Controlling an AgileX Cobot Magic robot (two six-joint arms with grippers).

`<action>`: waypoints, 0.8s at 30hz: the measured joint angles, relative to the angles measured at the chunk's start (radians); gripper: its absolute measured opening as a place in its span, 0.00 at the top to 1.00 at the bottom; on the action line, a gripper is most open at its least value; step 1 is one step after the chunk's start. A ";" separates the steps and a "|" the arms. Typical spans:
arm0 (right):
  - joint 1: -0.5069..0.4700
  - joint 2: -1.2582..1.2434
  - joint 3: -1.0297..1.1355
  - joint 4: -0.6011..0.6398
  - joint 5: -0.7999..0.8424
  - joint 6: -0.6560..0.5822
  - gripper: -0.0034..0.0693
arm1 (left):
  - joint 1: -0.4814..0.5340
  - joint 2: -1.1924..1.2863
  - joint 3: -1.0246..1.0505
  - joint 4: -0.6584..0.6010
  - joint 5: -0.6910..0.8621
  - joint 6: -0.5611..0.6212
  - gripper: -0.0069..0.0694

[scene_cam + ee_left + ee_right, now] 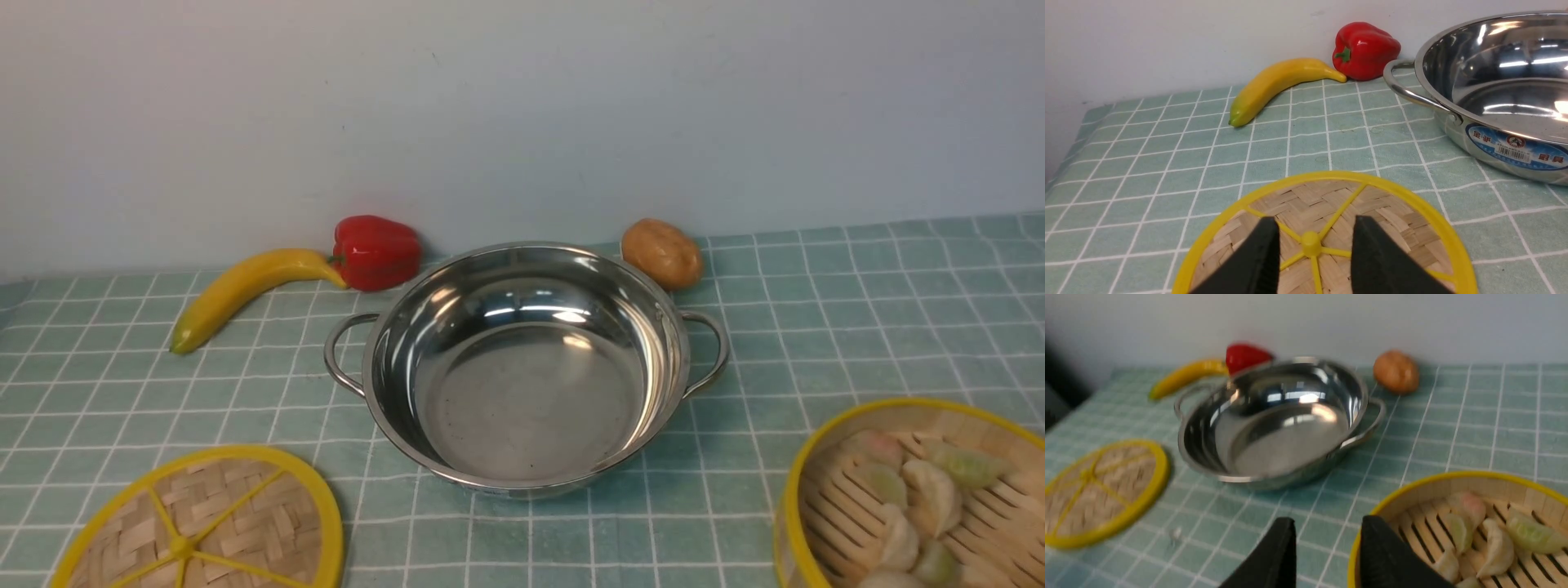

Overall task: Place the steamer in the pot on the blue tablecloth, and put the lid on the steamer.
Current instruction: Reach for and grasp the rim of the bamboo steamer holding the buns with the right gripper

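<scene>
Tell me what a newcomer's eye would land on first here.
The shiny empty pot dominates the middle of the blue tablecloth. Behind it, a red pepper and banana lie to its left, a potato to its right. At the near edge: the lid at left, the dumpling-filled steamer at right.

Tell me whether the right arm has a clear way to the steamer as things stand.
Probably yes. The right gripper hangs part open near the steamer, well above its yellow rim, with only bare tablecloth nearby. The pot stands well apart and blocks nothing.
</scene>
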 joint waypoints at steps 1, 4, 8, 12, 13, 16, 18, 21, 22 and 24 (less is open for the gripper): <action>0.000 0.041 -0.017 0.006 0.028 -0.034 0.62 | 0.000 0.000 0.000 0.000 0.000 0.000 0.59; 0.000 0.209 -0.090 0.017 0.083 -0.132 0.62 | 0.000 0.000 0.000 0.000 0.000 0.000 0.59; 0.000 0.419 -0.164 0.022 0.130 -0.203 0.62 | 0.000 0.000 0.000 0.000 0.000 0.000 0.59; 0.011 0.592 -0.218 0.023 0.157 -0.231 0.62 | 0.000 0.000 0.000 0.000 0.000 0.000 0.59; 0.022 0.629 -0.227 0.021 0.157 -0.231 0.62 | 0.000 0.000 0.000 0.000 0.000 0.000 0.59; 0.106 0.764 -0.263 -0.006 0.150 -0.218 0.62 | 0.000 0.000 0.000 0.000 0.000 0.000 0.59; 0.173 0.840 -0.282 -0.050 0.131 -0.163 0.62 | 0.000 0.000 0.000 0.000 0.000 0.000 0.59; 0.261 0.944 -0.306 -0.151 0.091 0.000 0.62 | 0.000 0.000 0.000 0.000 0.000 0.000 0.59; 0.276 0.971 -0.311 -0.180 0.085 0.032 0.62 | 0.000 0.000 0.000 0.000 0.000 0.000 0.59; 0.323 1.029 -0.331 -0.245 0.082 0.105 0.62 | 0.000 0.000 0.000 0.000 0.000 0.000 0.59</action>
